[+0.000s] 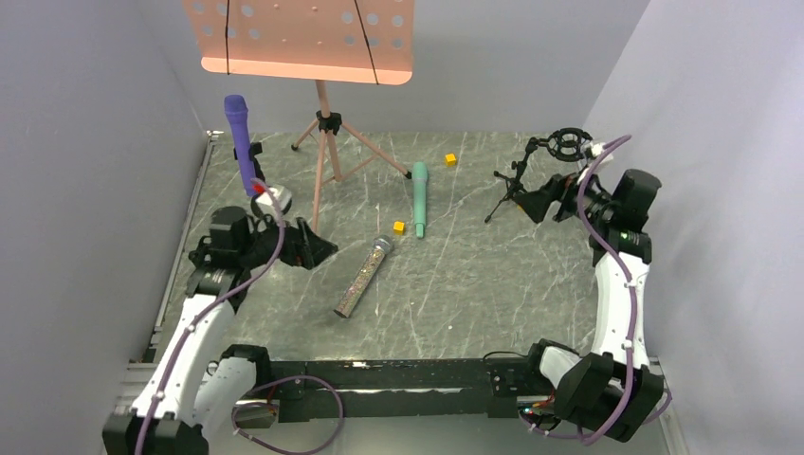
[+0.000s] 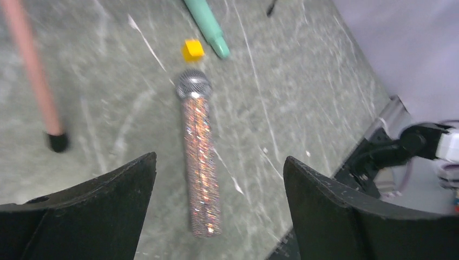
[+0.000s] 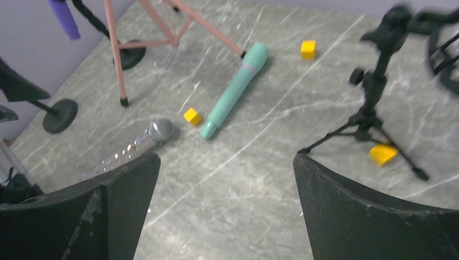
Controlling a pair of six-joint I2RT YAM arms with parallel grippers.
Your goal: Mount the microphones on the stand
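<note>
The purple microphone (image 1: 241, 142) stands upright in a small holder at the back left; its tip shows in the right wrist view (image 3: 65, 16). The teal microphone (image 1: 418, 199) lies flat mid-table (image 3: 238, 89). The glittery microphone (image 1: 363, 277) lies flat in front of it, silver head pointing away (image 2: 200, 157). A black tripod stand (image 1: 517, 182) with a ring mount (image 1: 569, 144) stands at the back right (image 3: 373, 103). My left gripper (image 1: 322, 248) is open and empty, above the glittery microphone (image 2: 219, 157). My right gripper (image 1: 531, 204) is open and empty beside the tripod stand (image 3: 226, 156).
A pink music stand (image 1: 322, 123) stands at the back, one leg (image 2: 35, 70) close to my left gripper. Small yellow cubes (image 1: 450, 159) (image 1: 399, 227) lie near the teal microphone. A yellow wedge (image 3: 382, 154) lies under the tripod. A round black base (image 3: 59, 115) sits at the left.
</note>
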